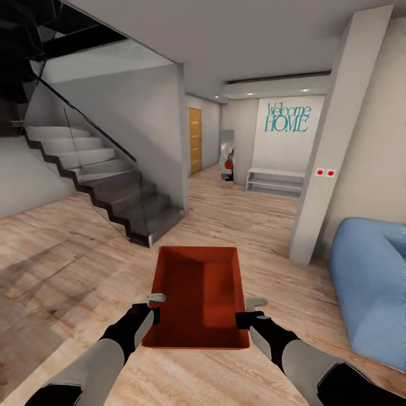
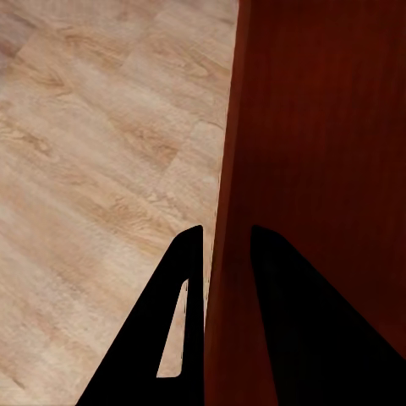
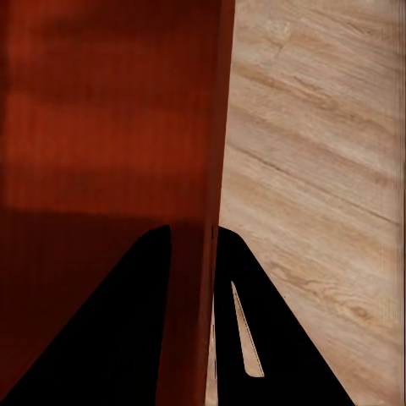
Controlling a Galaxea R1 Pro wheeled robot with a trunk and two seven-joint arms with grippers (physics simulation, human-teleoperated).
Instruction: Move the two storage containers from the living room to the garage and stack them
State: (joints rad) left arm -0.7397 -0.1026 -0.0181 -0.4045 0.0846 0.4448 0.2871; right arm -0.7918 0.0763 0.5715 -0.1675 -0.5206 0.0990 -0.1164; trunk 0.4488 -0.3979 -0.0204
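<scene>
Light wood-plank flooring (image 1: 237,225) runs across the living room toward a hallway at upper centre of the head view, where teal "Welcome HOME" lettering (image 1: 288,117) sits on a white wall above a low white shelf (image 1: 275,181). A grey staircase (image 1: 107,186) with a glass balustrade climbs toward the upper left of the frame, a wooden door (image 1: 195,141) stands beyond it, and part of a blue sofa (image 1: 372,282) fills the right edge beside a white pillar (image 1: 338,141).

At lower centre, one orange-red storage container (image 1: 198,296) is held level above the planks between both arms, open side up. The left gripper (image 1: 151,307) is clamped over its left wall; in the left wrist view one finger (image 2: 165,338) lies outside the wall and the other inside. The right gripper (image 1: 248,313) pinches the right wall likewise, its fingers (image 3: 254,338) straddling the thin edge in the right wrist view.
</scene>
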